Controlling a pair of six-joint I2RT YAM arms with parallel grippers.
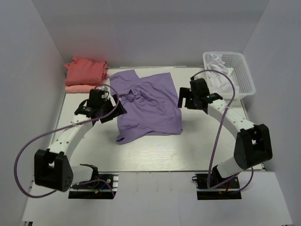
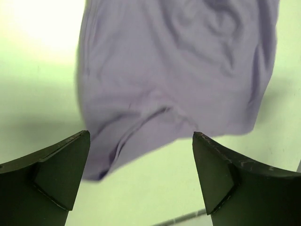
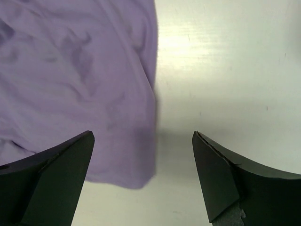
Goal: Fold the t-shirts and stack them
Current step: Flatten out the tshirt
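Note:
A large lavender-purple t-shirt lies rumpled and partly folded in the middle of the table. A coral-red shirt lies folded on a paler salmon-pink one at the back left. My left gripper is open and empty, hovering at the purple shirt's left edge; its wrist view shows the shirt's sleeve and edge ahead of the fingers. My right gripper is open and empty, just off the shirt's right edge; its wrist view shows the shirt's corner.
A white plastic basket with white cloth in it stands at the back right. White walls enclose the table on three sides. Purple cables loop from both arms.

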